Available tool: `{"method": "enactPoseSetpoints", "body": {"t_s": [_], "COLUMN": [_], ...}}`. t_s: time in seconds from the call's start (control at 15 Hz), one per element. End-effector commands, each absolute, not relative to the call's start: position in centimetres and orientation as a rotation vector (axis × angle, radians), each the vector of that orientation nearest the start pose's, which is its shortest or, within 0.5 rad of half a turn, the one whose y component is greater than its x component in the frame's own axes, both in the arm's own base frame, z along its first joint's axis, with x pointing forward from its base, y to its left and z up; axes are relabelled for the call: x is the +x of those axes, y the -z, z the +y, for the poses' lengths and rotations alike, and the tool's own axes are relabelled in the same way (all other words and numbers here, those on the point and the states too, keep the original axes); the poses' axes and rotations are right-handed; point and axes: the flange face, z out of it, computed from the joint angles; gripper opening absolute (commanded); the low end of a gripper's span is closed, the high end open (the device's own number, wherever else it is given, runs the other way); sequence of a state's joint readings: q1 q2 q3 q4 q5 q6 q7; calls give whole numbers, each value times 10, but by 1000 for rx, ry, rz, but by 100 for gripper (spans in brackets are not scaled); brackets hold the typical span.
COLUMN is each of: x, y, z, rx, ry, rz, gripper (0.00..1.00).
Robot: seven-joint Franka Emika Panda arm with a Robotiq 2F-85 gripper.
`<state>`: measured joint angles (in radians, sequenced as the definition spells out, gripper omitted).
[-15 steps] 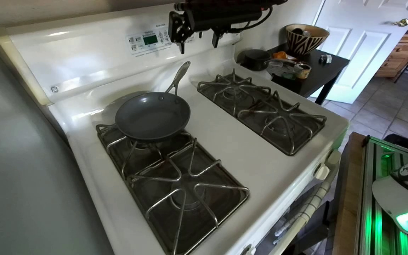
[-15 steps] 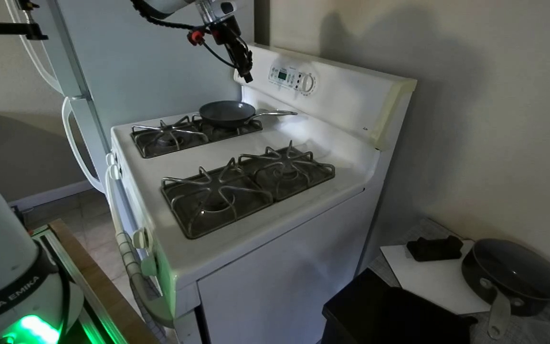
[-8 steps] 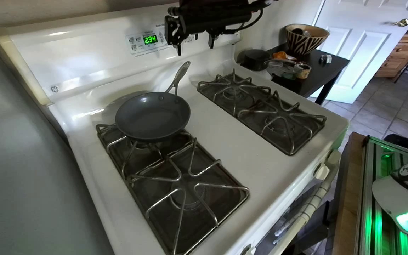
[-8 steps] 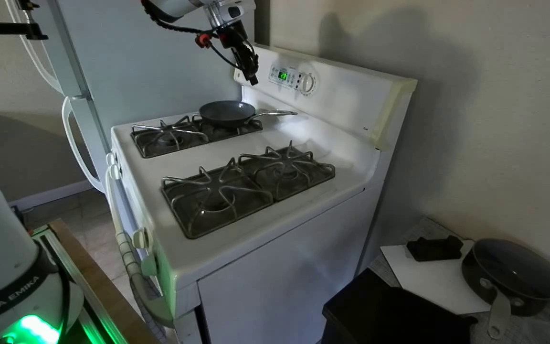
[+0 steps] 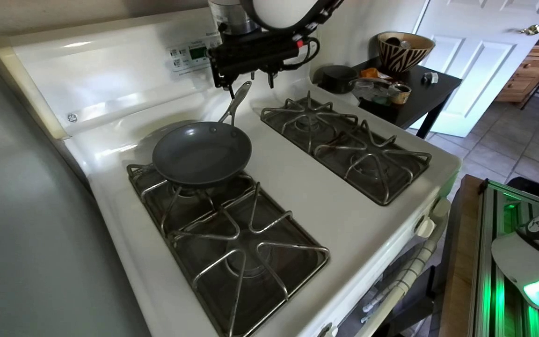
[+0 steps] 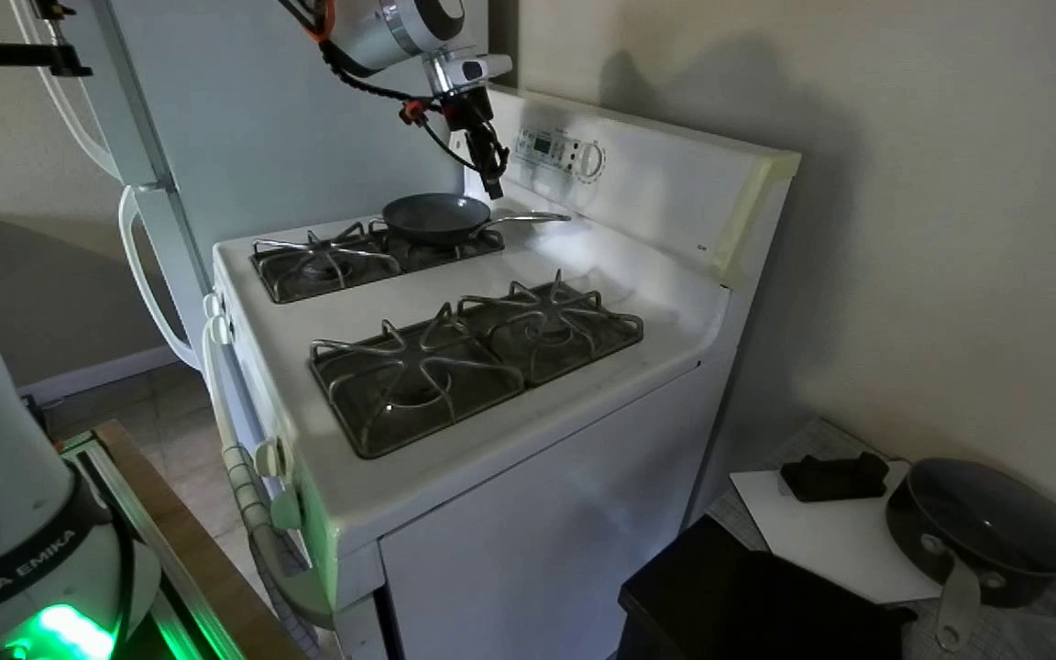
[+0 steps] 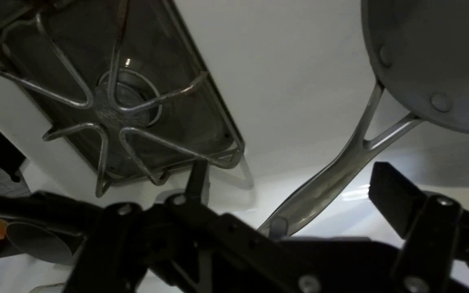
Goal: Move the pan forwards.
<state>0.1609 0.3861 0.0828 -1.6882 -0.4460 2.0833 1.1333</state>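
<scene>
The pan (image 5: 201, 154) sits left of centre in an exterior view, on the rear grate (image 5: 170, 206) of the white surface (image 5: 293, 187), its handle (image 5: 238, 100) slanting away toward the upper middle of the frame. The step in hand looks like lining up for a grasp, with the shift itself not yet begun. In the wrist view the tool (image 7: 291, 175) is spread wide, its fingers (image 7: 393, 195) one to each side of the handle and pinching nothing. There the handle runs from the rim at upper right down to the lower middle, where the tool's body hides its end. In an exterior view the fingertips (image 6: 494, 191), at upper middle, appear just above the handle and apart from it. The next move probably calls for a straight descent until the handle lies well between the fingers, then a firm squeeze. After that I would expect a small lift, or a careful drag, toward the lower middle of the first frame mentioned, onto the front grate (image 5: 251, 248), which is how I read "forwards". Held by its handle, the pan may dip at the far rim, and a low drag could catch on the grate wires.
</scene>
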Motion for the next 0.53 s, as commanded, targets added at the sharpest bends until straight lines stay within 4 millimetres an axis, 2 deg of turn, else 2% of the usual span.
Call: {"method": "enactPoseSetpoints", "body": {"t_s": [0.0, 0.2, 0.4, 0.47], "x": [671, 684, 695, 699], "y": [-362, -351, -343, -339], "z": [148, 152, 155, 155], "rx": [-3136, -3098, -3058, -3051], "ry": [362, 346, 327, 321], "rz": [1247, 1287, 1334, 1344], "gripper": [100, 100, 90, 95]}}
